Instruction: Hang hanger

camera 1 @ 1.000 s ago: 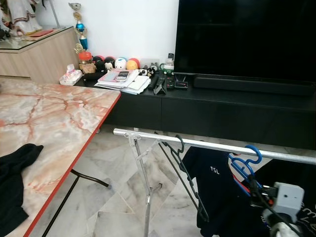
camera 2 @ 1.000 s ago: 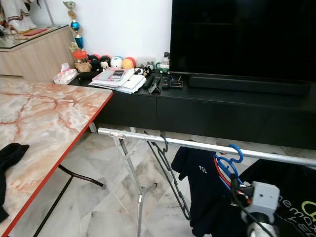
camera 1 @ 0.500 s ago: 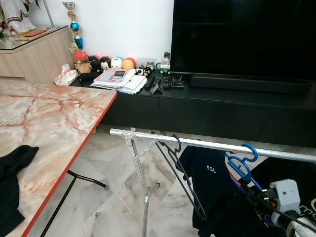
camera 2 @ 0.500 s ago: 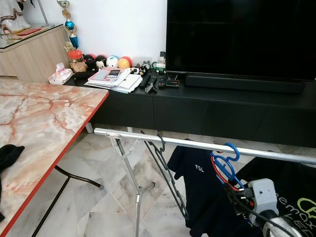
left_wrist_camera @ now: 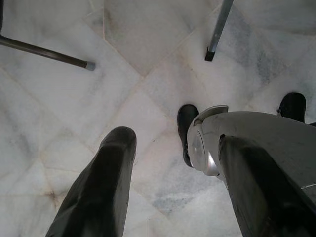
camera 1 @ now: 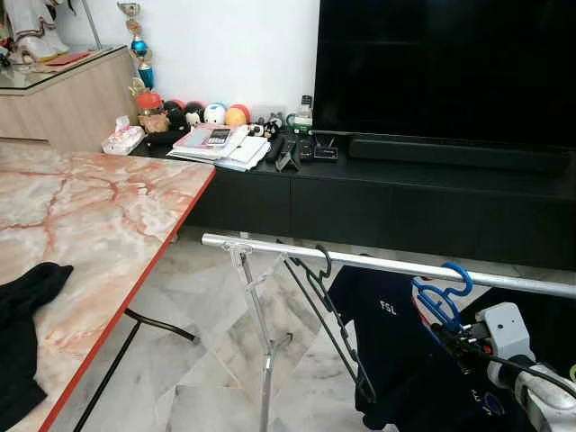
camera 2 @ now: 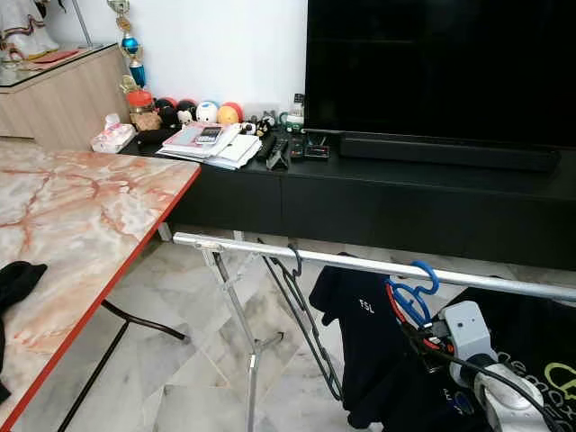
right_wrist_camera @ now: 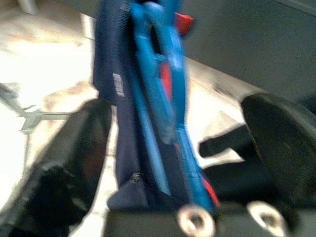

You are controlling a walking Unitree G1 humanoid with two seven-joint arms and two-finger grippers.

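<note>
On the silver rail (camera 1: 378,264) at lower right, blue hanger (camera 1: 443,297) sits hooked, dark shirt (camera 1: 396,351) draped under it; right claw (camera 1: 447,337) is spread wide just beside the hanger neck, gripping nothing. Hanger looks light, stiff plastic, likely slick, so take it at the neck below the hook. Right wrist view blurred, hanger's lower bar hidden by cloth; left claw (left_wrist_camera: 173,187) hangs parted over marble floor (left_wrist_camera: 74,108).
</note>
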